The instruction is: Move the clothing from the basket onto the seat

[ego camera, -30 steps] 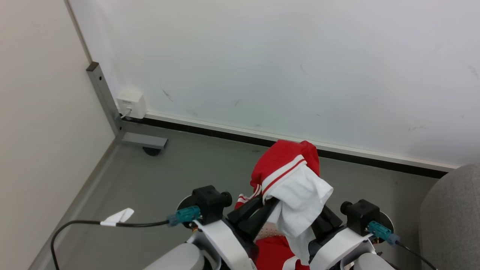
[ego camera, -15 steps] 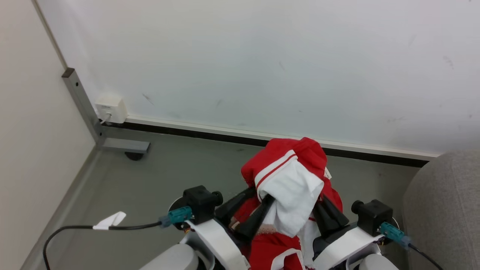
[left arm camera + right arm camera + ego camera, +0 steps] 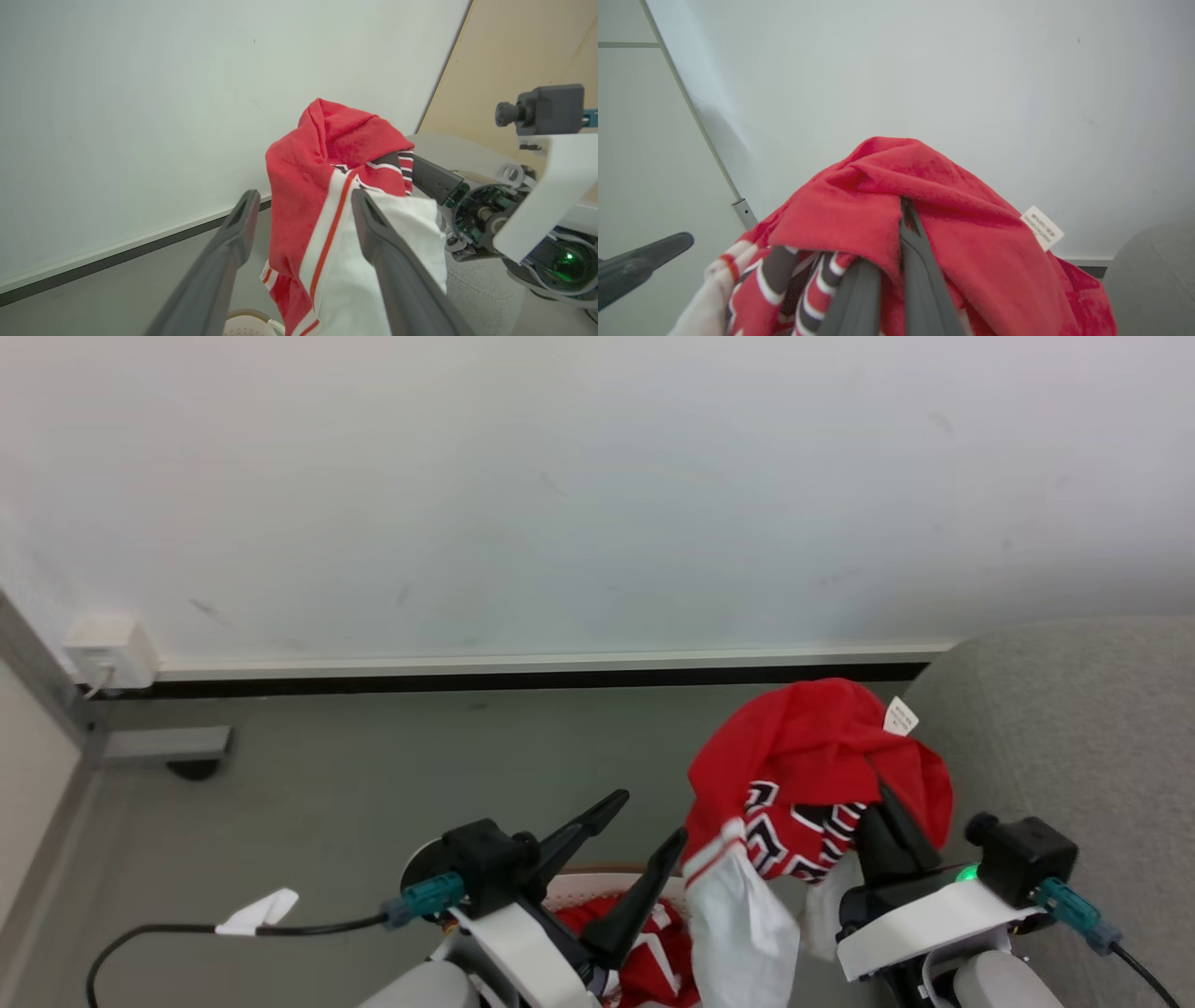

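The right hand point(image 3: 889, 817) is clenching the clothing point(image 3: 803, 756), its two dark fingers pressing together with red fabric pinched between them; the garment is hanging in the air over the grey floor point(image 3: 373, 775), just beside the rounded edge of the seat point(image 3: 1074, 728) and not resting on it. Its red body is draping over the fingers, black-and-white block lettering is showing below, a white panel is trailing downward, and a small white label point(image 3: 900, 716) is sticking out near the top. The left hand point(image 3: 650, 817) is standing wide apart and grasping nothing; one finger is lying just beside the white panel, though I cannot tell whether it is touching. Below that hand, the brown rim of the basket point(image 3: 597, 871) is peeking out; another red and white garment point(image 3: 653, 952) is lying inside it. A pale wall point(image 3: 560, 504) is rising behind.
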